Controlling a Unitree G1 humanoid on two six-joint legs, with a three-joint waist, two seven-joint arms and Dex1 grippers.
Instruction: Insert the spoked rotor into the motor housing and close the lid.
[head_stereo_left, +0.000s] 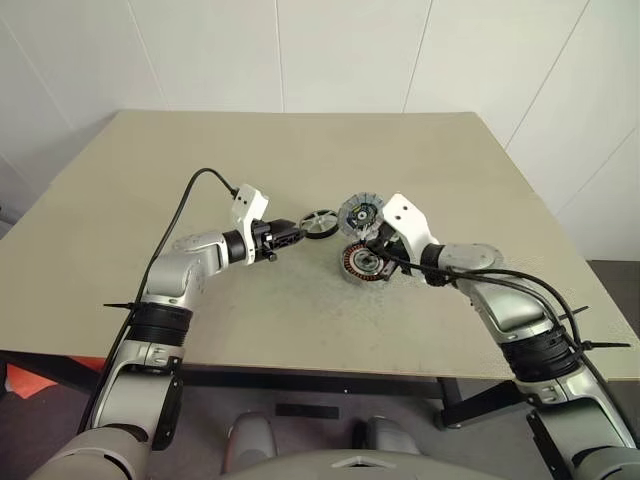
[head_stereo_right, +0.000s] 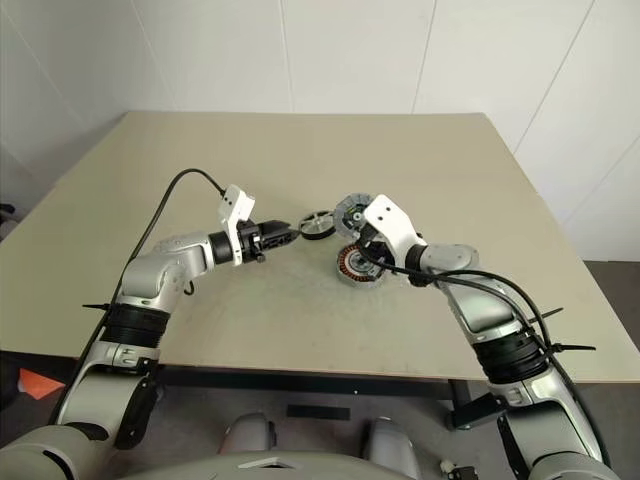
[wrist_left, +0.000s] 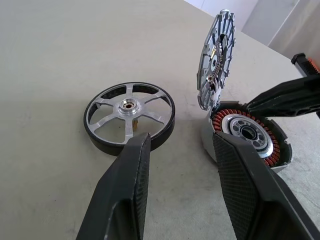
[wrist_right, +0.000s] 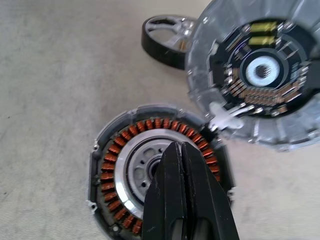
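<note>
Over the motor housing (wrist_right: 160, 175), right claw (wrist_right: 182, 150) pinched closed, empty.

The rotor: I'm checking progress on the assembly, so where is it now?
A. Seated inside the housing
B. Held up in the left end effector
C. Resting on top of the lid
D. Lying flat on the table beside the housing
D: the rotor lies flat on the table, apart from the housing, whose windings are uncovered, with the lid standing open.

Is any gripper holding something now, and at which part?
Nothing is held. The left gripper is open near the spoked rotor; the right gripper is shut and empty over the motor housing.
</note>
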